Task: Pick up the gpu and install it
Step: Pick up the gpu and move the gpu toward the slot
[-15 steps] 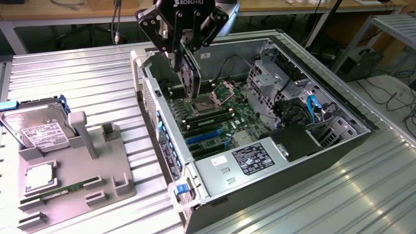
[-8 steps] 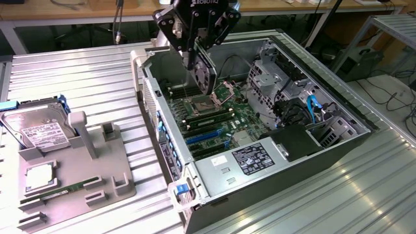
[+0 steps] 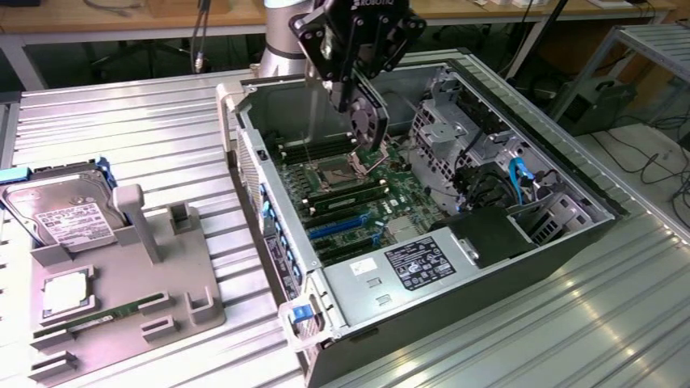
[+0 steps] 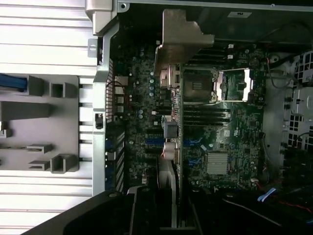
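My gripper hangs over the open computer case, shut on the gpu. The card hangs on edge below the fingers, above the motherboard near the CPU socket. In the wrist view the gpu appears edge-on, running up from my gripper, with its silver end bracket at the far end by the case's rear wall. The card is still clear of the blue expansion slots.
A grey holder plate on the exterior view's left carries a silver hard drive, a CPU and a RAM stick. The case's drive cages crowd its far side, and its silver power supply sits on the near side.
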You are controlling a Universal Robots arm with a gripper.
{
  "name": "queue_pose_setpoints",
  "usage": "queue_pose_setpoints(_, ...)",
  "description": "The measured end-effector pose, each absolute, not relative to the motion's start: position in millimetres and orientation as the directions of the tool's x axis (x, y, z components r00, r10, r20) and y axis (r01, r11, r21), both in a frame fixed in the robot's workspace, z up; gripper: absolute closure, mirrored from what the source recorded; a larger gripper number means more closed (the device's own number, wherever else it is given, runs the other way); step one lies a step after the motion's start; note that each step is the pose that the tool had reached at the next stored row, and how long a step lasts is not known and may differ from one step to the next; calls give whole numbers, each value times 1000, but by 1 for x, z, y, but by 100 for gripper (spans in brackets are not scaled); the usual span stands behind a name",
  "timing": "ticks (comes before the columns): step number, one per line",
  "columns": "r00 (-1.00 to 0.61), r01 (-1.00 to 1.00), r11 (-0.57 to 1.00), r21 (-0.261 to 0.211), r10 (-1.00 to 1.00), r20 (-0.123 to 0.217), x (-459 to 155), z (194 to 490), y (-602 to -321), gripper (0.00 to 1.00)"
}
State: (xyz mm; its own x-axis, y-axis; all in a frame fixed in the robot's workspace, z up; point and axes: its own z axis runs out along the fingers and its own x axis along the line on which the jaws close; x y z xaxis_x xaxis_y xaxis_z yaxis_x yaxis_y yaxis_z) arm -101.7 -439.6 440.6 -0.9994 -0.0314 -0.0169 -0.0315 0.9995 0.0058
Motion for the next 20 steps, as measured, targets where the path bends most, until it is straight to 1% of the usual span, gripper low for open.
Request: queue_pose_setpoints(20, -999, -31, 999, 6, -31, -17, -51, 440, -440, 72)
